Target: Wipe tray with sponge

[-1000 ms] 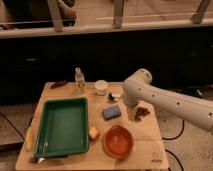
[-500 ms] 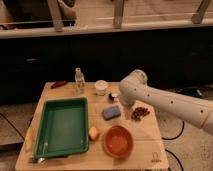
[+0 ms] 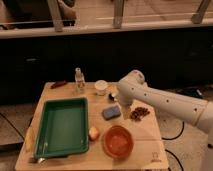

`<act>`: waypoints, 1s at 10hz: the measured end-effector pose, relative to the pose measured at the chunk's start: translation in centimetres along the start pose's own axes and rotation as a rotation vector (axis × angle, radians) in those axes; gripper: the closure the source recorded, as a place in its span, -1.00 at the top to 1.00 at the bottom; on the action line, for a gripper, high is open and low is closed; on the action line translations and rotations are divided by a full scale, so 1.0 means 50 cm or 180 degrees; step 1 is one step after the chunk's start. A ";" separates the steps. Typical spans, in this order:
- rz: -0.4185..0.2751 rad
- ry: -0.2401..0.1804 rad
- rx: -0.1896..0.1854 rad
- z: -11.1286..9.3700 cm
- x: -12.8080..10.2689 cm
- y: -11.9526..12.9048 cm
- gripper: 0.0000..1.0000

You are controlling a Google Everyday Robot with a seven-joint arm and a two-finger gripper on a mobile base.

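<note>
The green tray lies on the left half of the wooden table, with nothing visible inside it. The blue-grey sponge rests flat on the table, right of the tray's far corner. My white arm reaches in from the right and bends down just right of the sponge. Its gripper hangs close beside the sponge's right edge, open, with nothing in it. The sponge lies free on the table.
An orange bowl sits in front of the sponge, and a yellowish lump lies between bowl and tray. A clear bottle and a white cup stand at the back. Brown bits lie right of the gripper.
My arm has swung left and a little lower, bringing the gripper closer to the sponge. The sponge, tray and other things have not moved.
</note>
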 end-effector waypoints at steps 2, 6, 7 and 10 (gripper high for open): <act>-0.0053 -0.0029 -0.0013 0.012 -0.004 -0.010 0.60; -0.0152 -0.0063 -0.0038 0.032 -0.004 -0.022 0.60; -0.0165 -0.0070 -0.0037 0.037 -0.003 -0.027 0.60; -0.0222 -0.0098 -0.0057 0.054 0.002 -0.035 0.60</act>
